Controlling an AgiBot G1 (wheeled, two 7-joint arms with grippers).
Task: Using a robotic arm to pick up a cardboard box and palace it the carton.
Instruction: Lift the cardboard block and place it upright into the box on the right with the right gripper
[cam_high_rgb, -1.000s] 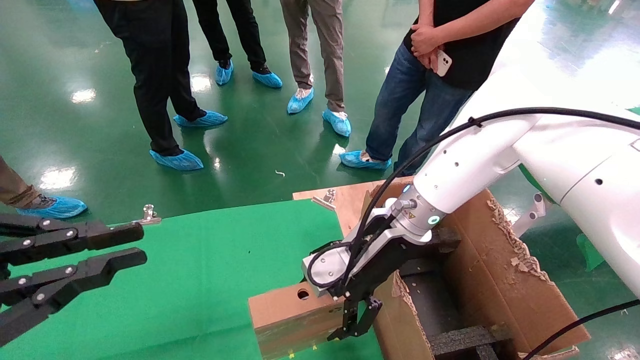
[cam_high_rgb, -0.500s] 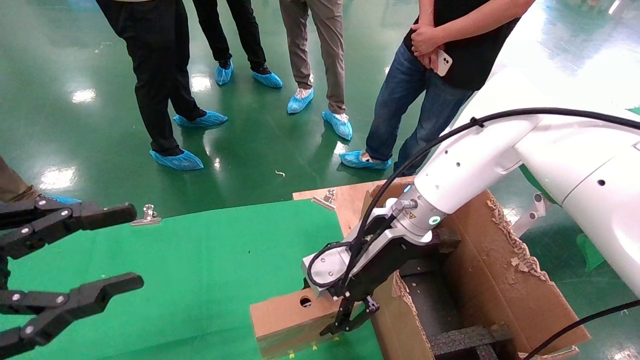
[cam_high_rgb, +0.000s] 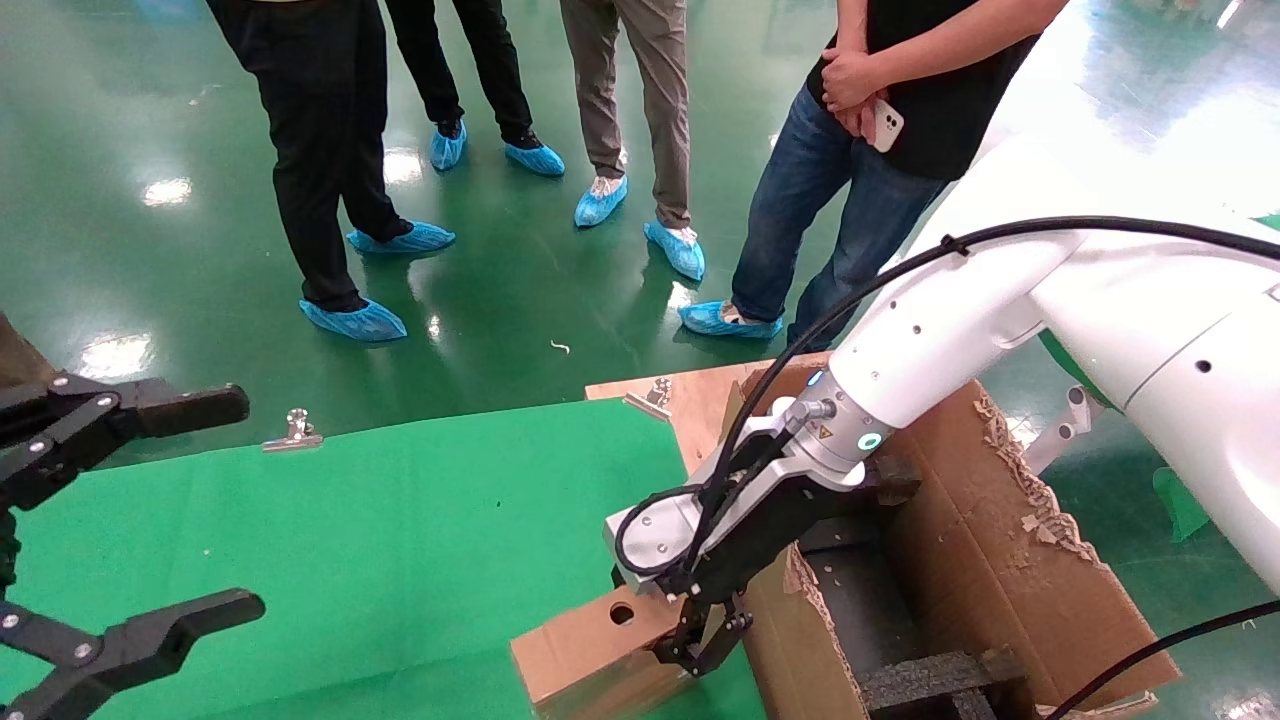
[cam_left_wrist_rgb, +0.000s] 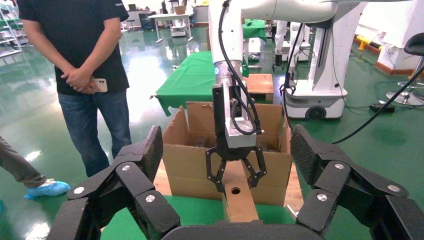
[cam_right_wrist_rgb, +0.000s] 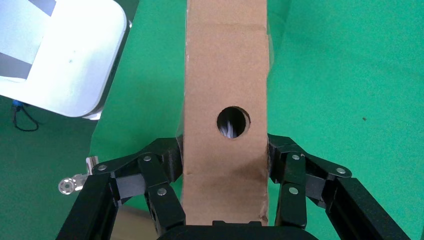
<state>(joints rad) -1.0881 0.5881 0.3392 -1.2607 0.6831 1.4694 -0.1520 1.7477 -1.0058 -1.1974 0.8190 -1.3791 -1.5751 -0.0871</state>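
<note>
While right gripper (cam_high_rgb: 708, 640) closes on cardboard box (cam_high_rgb: 590, 655) across width, box's long axis runs away from carton (cam_high_rgb: 1000, 560)

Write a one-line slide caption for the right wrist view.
Right pincer closing on the cardboard box, one finger on each long side, near its round finger hole, above the green table cover.

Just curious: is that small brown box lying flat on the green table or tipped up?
Tipped: in the head view the cardboard box slants, one end raised, the right pincer closing on it.
</note>
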